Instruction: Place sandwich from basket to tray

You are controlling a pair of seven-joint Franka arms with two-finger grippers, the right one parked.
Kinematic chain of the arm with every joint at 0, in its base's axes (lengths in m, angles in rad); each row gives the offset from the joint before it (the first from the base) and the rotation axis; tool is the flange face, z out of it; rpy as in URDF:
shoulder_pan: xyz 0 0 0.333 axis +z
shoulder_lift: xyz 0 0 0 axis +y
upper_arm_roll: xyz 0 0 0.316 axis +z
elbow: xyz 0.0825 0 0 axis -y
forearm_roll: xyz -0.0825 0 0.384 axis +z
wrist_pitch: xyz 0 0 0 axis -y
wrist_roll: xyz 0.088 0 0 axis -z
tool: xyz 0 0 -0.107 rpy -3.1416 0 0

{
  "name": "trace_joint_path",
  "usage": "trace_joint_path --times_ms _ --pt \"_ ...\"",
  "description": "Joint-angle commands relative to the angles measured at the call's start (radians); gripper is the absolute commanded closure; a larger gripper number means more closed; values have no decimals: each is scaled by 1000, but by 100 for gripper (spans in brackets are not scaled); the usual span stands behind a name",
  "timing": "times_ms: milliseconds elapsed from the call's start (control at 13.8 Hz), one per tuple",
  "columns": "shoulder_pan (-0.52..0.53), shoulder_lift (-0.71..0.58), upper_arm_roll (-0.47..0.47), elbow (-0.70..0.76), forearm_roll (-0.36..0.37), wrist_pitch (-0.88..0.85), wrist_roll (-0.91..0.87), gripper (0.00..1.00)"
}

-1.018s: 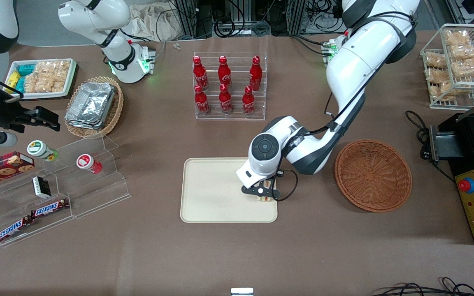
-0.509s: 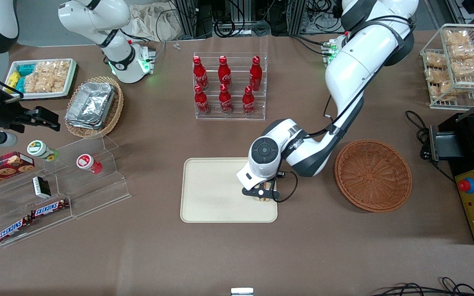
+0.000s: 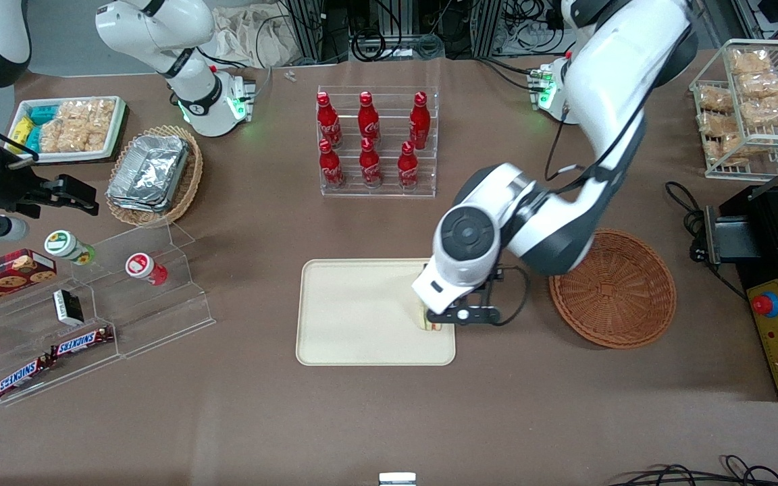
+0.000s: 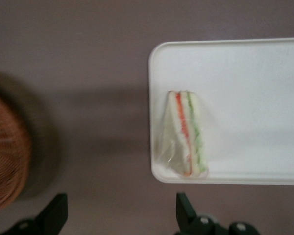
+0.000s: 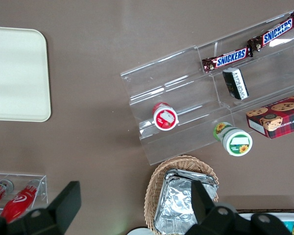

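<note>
We see the brown-covered table (image 3: 227, 418) first, carrying everything else. On it, the cream tray (image 3: 355, 317) lies flat near the middle, nearer to the front camera than the clear rack of red cola bottles (image 3: 375, 142). Just beside the tray, toward the working arm's end of the table, sits the round reddish-brown wicker basket (image 3: 615, 293), with nothing in it that we can make out; the two are apart, with a strip of table between them.

The white left arm (image 3: 564, 196) bends down over that strip, and its gripper (image 3: 463, 316) hangs above the tray's edge that faces the basket, raised off the tray. In the wrist view we find its two dark fingertips (image 4: 186, 215) spread wide with nothing between them, so the gripper (image 4: 121, 215) is released.

The sandwich (image 4: 185, 133) lies on the tray (image 4: 255, 73) close to the rim on the basket's side, near a rounded corner, a wrapped white wedge showing an orange and a green filling stripe. From the front only a small part of the sandwich (image 3: 427, 322) shows, touching the tray, partly covered by the gripper above it.
</note>
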Motion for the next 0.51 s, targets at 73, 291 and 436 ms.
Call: trace_joint_path --times_ms 73,291,436 --pt "133 -218 2 -118 -50 -105 94 1" --pt "257 -340 3 -146 -139 -212 170 1" --pt "300 -366 7 -146 -147 -250 174 0"
